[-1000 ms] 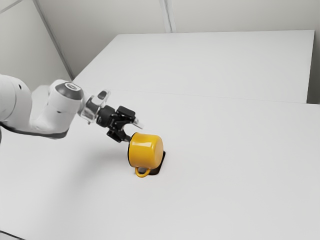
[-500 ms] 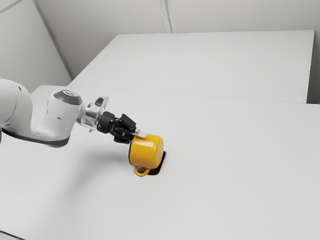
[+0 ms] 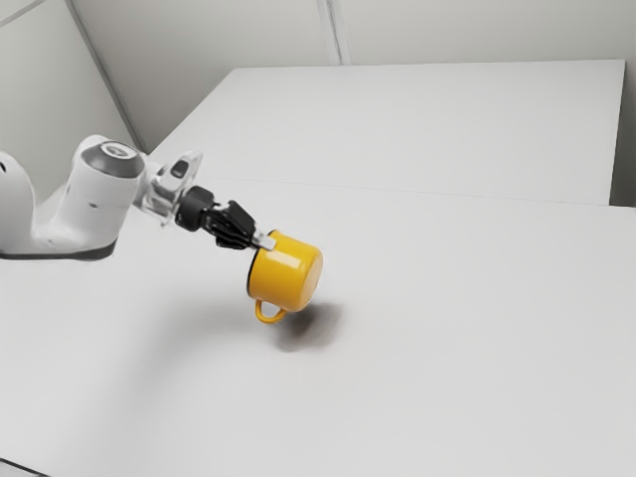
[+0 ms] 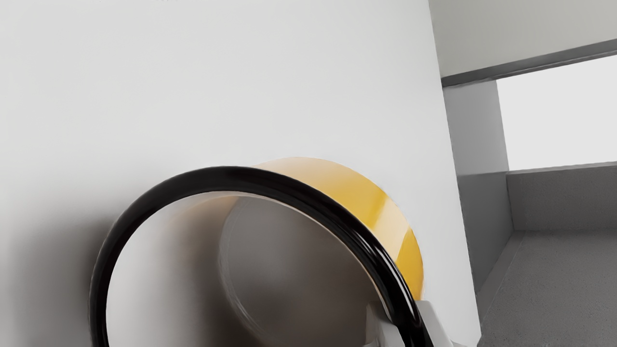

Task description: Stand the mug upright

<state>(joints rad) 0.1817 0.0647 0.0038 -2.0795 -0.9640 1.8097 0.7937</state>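
The yellow mug (image 3: 286, 273) hangs tilted above the table, its open mouth facing the arm and its handle pointing down. My gripper (image 3: 263, 241) is shut on the upper part of the mug's rim. In the wrist view the mug (image 4: 359, 197) shows its black rim and pale inside, and the gripper (image 4: 407, 320) has one fingertip inside the wall and the other outside, with the rim pinched between them.
A white table (image 3: 447, 328) lies beneath the mug, with the mug's soft shadow on it. Behind stands another white surface (image 3: 417, 129). The wrist view has a table edge with grey floor (image 4: 554, 289) beyond.
The gripper has closed on the mug's rim, and the mug has risen off the table with it, shifting slightly toward the exterior view's left. Its dark contact shadow has become softer and separate.
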